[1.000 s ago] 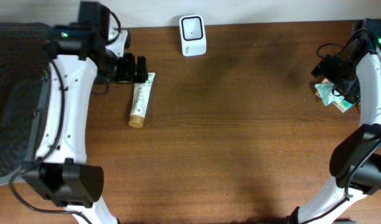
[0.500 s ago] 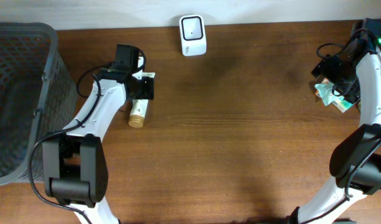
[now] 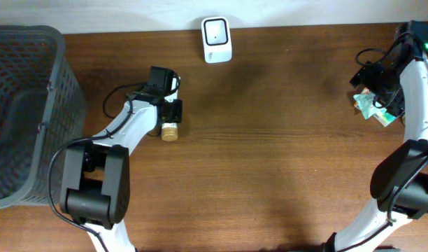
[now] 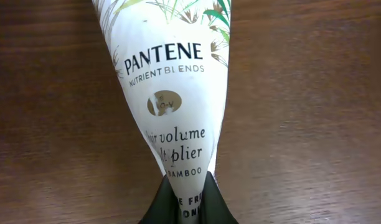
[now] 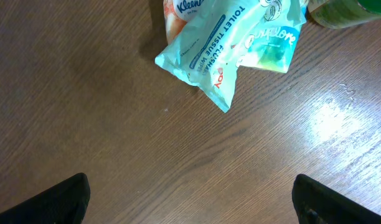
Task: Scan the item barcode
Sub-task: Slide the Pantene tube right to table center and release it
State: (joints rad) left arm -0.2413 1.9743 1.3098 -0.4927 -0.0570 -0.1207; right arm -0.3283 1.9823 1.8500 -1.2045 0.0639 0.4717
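Observation:
The item is a white Pantene tube [image 4: 175, 93] with a gold cap [image 3: 170, 132], lying on the wooden table left of centre. My left gripper [image 4: 189, 186] is shut on the tube's body, the black fingers [image 4: 158, 202] pinching it from both sides. From overhead the left gripper [image 3: 169, 112] covers most of the tube, and only the cap end and part of the flat end show. No barcode shows on the printed side facing the wrist camera. The white scanner [image 3: 217, 40] stands at the table's back edge. My right gripper [image 5: 190, 199] is open over bare wood at the far right.
A grey mesh basket [image 3: 53, 42] fills the left side. A teal pack of toilet wipes [image 5: 231, 50] lies just ahead of the right gripper, with a green item [image 5: 340, 12] beside it; overhead the pack [image 3: 373, 108] sits at the right edge.
The left gripper went from open to shut on the tube's body, and the left arm came down lower. The tube shifted slightly right. The right arm has not moved.

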